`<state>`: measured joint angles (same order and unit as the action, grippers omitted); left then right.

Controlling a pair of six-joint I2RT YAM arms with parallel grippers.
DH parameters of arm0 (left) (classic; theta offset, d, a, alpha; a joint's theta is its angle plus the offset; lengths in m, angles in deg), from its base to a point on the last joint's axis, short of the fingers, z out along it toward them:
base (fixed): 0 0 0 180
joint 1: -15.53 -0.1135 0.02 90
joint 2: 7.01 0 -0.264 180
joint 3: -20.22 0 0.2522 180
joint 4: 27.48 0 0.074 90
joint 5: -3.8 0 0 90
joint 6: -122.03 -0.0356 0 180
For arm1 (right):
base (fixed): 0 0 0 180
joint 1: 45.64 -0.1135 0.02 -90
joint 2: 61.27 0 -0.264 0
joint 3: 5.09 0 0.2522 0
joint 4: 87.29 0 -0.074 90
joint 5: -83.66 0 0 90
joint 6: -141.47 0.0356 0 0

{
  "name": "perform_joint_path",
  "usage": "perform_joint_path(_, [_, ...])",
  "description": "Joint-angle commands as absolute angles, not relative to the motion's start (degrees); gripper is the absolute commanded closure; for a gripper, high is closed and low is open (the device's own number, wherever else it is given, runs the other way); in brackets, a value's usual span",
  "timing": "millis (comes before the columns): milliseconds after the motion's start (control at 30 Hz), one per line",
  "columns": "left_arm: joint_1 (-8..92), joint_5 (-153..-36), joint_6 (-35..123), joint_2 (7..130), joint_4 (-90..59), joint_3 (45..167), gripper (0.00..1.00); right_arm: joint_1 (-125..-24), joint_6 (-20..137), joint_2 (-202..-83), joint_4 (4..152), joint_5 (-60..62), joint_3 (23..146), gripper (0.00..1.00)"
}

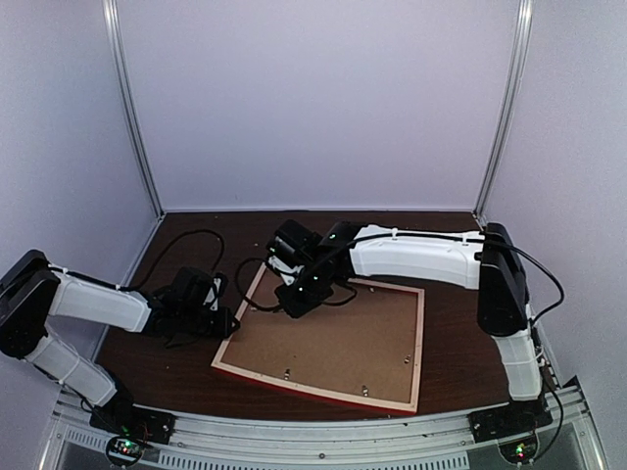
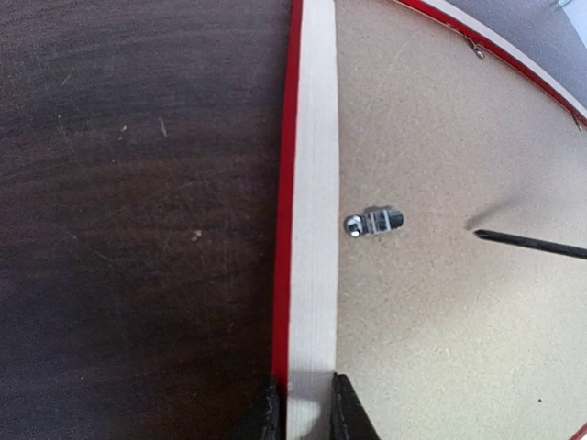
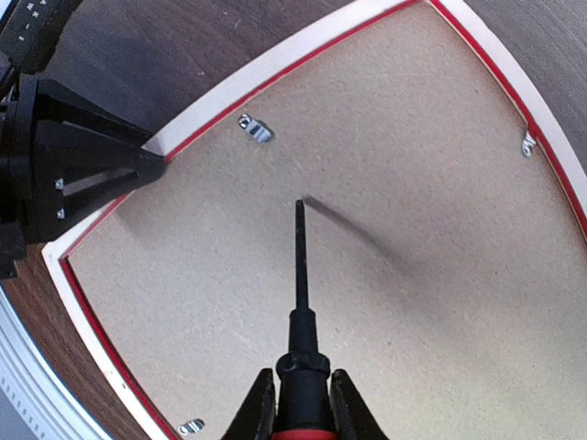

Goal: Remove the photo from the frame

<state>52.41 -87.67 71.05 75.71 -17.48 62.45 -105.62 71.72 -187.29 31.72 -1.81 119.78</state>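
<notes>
Slippage of the screwdriver (image 3: pixel 298 275) is the main hazard, in my judgement; the right gripper (image 3: pixel 301 408) is clamped on its handle, and the thin tip sits at bare backing board (image 3: pixel 394 302), short of the metal clip (image 3: pixel 255 126) at its 11 o'clock; whether it touches the board I cannot tell. A tip that comes in too steep could gouge the board or skid past the tab rather than turn it; too hard a push could shove the whole frame (image 1: pixel 418 343) across the table (image 2: pixel 138 229). The left gripper (image 2: pixel 307 417) guards against that; its fingers pinch the pale wood rim at the frame's 9 o'clock edge, yet the hold is narrow and could twist off. The frame lies face down near the table's centre; the photo is hidden under the board, so a deep jab could mark it. Several clips lie across the board's edge; it cannot lift yet.
</notes>
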Motion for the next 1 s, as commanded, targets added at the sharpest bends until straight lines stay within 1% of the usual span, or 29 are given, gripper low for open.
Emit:
perform_joint_path(0, [52.8, -88.7, 73.0, 76.3, -3.3, 60.3, 0.84, -105.3, 72.7, -180.2, 32.6, -5.0, 114.6, 1.00])
perform_joint_path(100, [52.8, -88.1, 72.1, 75.2, -2.0, 61.2, 0.81, -105.1, 72.9, -176.3, 33.3, -6.1, 110.4, 1.00])
perform_joint_path(300, [52.8, -87.1, 70.2, 72.2, 2.0, 64.5, 0.65, -104.1, 73.3, -169.6, 34.3, -9.5, 102.7, 1.00])
perform_joint_path(433, [52.6, -83.8, 68.5, 71.3, 5.2, 68.1, 0.56, -103.3, 73.5, -165.9, 34.9, -10.5, 98.5, 1.00])
perform_joint_path(533, [51.9, -83.0, 66.5, 71.7, 7.1, 71.8, 0.48, -102.8, 73.5, -163.9, 35.2, -11.3, 96.5, 1.00])
perform_joint_path(633, [50.2, -83.0, 64.1, 73.8, 8.6, 75.7, 0.42, -102.4, 73.7, -162.4, 35.6, -11.8, 94.9, 1.00])
perform_joint_path(833, [48.0, -81.7, 58.5, 85.1, 15.1, 89.5, 0.41, -102.0, 73.8, -161.1, 36.2, -11.3, 93.3, 1.00])
perform_joint_path(967, [46.1, -85.4, 57.3, 92.9, 15.3, 96.7, 0.46, -101.7, 73.7, -160.7, 36.4, -11.2, 93.0, 1.00])
